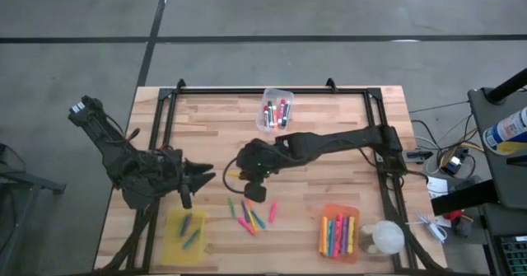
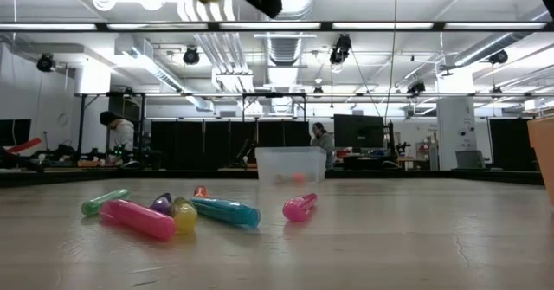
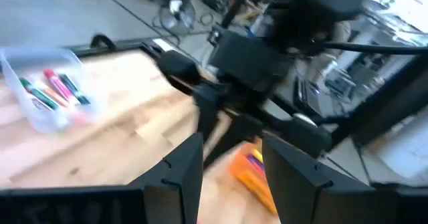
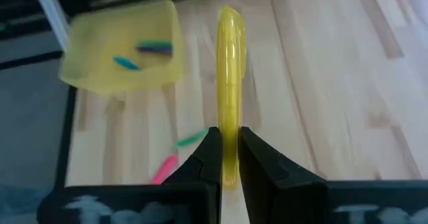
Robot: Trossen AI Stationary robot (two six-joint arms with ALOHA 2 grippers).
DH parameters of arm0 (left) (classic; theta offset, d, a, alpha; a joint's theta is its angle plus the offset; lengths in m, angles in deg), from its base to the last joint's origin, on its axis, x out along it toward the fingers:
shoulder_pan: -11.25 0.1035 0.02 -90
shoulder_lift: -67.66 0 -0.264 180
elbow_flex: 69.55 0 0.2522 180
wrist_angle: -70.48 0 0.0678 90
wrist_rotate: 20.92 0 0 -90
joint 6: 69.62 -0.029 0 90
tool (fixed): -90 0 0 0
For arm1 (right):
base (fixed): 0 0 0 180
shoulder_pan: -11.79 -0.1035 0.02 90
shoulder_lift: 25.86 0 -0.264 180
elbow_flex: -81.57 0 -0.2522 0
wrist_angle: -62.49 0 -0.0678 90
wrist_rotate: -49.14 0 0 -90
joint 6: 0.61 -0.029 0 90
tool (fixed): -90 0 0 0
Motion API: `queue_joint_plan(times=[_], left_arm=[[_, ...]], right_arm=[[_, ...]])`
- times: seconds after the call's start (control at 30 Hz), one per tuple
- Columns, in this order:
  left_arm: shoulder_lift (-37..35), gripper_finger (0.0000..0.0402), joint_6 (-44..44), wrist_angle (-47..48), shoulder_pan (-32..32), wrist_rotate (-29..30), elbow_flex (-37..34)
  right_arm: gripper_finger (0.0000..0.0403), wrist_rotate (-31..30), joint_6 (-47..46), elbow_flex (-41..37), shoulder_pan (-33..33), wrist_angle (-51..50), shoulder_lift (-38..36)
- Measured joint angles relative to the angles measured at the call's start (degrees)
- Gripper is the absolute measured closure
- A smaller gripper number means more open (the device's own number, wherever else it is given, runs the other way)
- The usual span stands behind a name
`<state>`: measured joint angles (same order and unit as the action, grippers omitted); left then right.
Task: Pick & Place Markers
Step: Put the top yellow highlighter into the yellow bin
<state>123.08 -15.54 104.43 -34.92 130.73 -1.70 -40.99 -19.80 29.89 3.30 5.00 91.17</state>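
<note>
Item: yellow marker (image 4: 229,83), pinched at one end by the right gripper (image 4: 230,158) above mid-worktop.

Your grip sits on the tail only, so the long free end may swing or slip out on the way to the yellow bin (image 1: 187,234) at the front-left corner. The left gripper (image 1: 196,180), jaws partly open and apparently empty, waits beside that bin and crowds your approach. Loose markers (image 1: 249,217) lie near the front edge; the clear bin (image 1: 275,109) and orange bin (image 1: 339,235) hold others.
</note>
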Motion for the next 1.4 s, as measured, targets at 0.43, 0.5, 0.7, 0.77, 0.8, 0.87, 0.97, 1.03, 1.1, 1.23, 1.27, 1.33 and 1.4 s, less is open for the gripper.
queue_joint_plan(times=[0.43, 0.5, 0.7, 0.77, 0.8, 0.87, 0.97, 1.03, 1.1, 1.23, 1.27, 1.33, 1.4], left_arm=[[-0.14, 0.0255, -1.71, 0.03, 0.0, 2.65, 0.0], [-0.14, 0.0255, -1.76, 0.03, 0.0, 2.8, 0.0], [-0.09, 0.0255, -1.33, -0.07, 0.0, 2.8, 0.0], [-0.09, 0.0255, -0.43, -0.18, 0.0, 2.69, 0.0], [-0.07, 0.0255, 0.02, -0.26, 0.0, 2.61, 0.0], [-0.07, 0.0255, 0.25, -0.28, 0.0, 2.53, 0.0], [-0.07, 0.0255, 0.33, -0.28, 0.0, 2.36, 0.0], [-0.07, 0.0255, 0.6, -0.28, 0.0, 2.34, 0.0], [-0.07, 0.0255, 1.47, -0.3, 0.04, 2.32, 0.0], [-0.07, 0.0255, 1.79, -1.48, 0.04, 1.98, 0.0], [-0.07, 0.0255, 1.77, -1.71, 0.04, 1.88, 0.0], [-0.07, 0.0255, 1.74, -1.77, 0.04, 1.88, 0.0], [-0.07, 0.0255, 1.79, -1.77, 0.04, 1.87, 0.0]], right_arm=[[0.038, -2.83, 0.32, 8.77, -1.86, -1.12, 0.02], [0.038, -2.8, 0.69, 9.32, -2.06, -1.05, 0.02], [0.038, -2.9, 1.19, 9.95, -2.02, -0.43, 0.02], [0.038, -2.92, 1.19, 9.95, -2.01, -0.33, 0.02], [0.0381, -2.92, 1.19, 9.95, -2.01, -0.17, 0.02], [0.038, -2.94, 1.19, 9.95, -2.01, 0.12, 0.02], [0.038, -3.04, 1.19, 9.95, -2.01, 1.54, 0.02], [0.038, -3.05, 1.19, 9.96, -2.01, 2.92, 0.02], [0.038, -3.0, 1.19, 10.07, -2.01, 3.62, 0.02], [0.038, -2.88, 1.19, 10.08, -2.01, 3.69, 0.02], [0.038, -2.88, 1.17, 10.08, -2.01, 3.69, 0.02], [0.038, -2.88, 1.17, 10.08, -2.01, 3.79, 0.03], [0.038, -2.88, 1.1, 10.08, -2.0, 4.09, 0.04]])
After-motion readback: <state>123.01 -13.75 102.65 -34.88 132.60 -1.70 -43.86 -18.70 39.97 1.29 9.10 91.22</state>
